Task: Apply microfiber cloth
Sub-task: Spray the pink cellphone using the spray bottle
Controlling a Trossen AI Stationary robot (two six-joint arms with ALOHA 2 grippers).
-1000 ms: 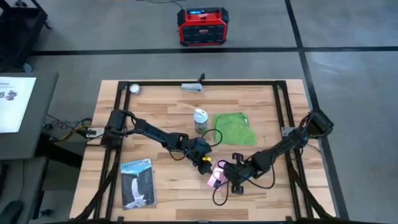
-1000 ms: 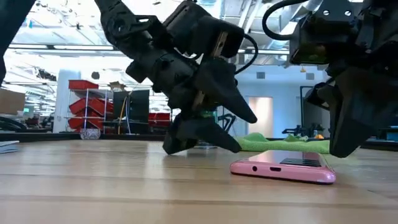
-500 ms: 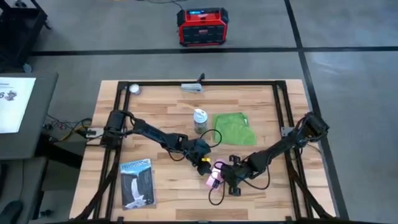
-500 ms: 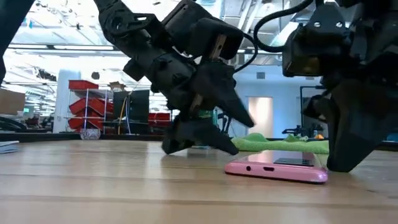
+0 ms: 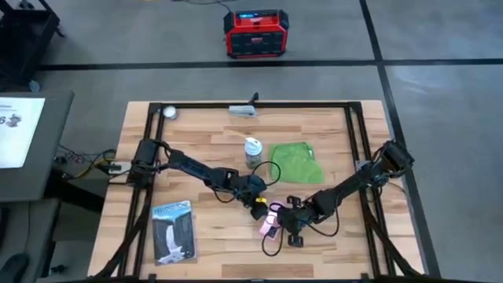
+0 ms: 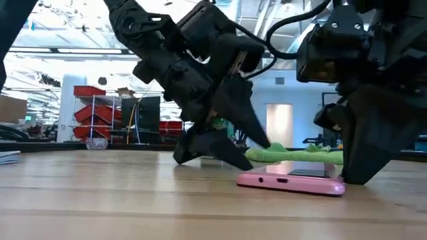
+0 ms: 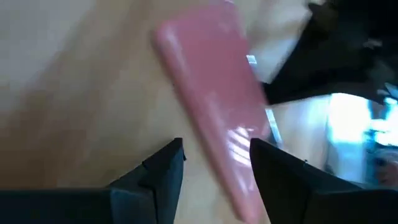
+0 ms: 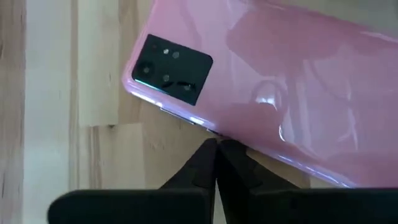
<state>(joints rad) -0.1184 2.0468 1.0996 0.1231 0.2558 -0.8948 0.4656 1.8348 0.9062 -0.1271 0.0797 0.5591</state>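
The green cloth (image 5: 296, 162) lies flat on the wooden table (image 5: 196, 134), untouched, toward the far right, well apart from both grippers and just beside a small jar (image 5: 252, 151). Nearer the front, a pink phone (image 5: 270, 222) rests face down, its camera block showing. The left gripper (image 7: 214, 163) sits low over one end of the phone, fingers parted around it and holding nothing. The right gripper (image 8: 216, 157) presses at the phone's edge with its fingers closed together, empty. The step in hand looks like positioning the phone, not wiping. Next, one arm probably needs to reach back, pinch the cloth and bring it onto the phone. A booklet (image 5: 173, 230) lies at front left.
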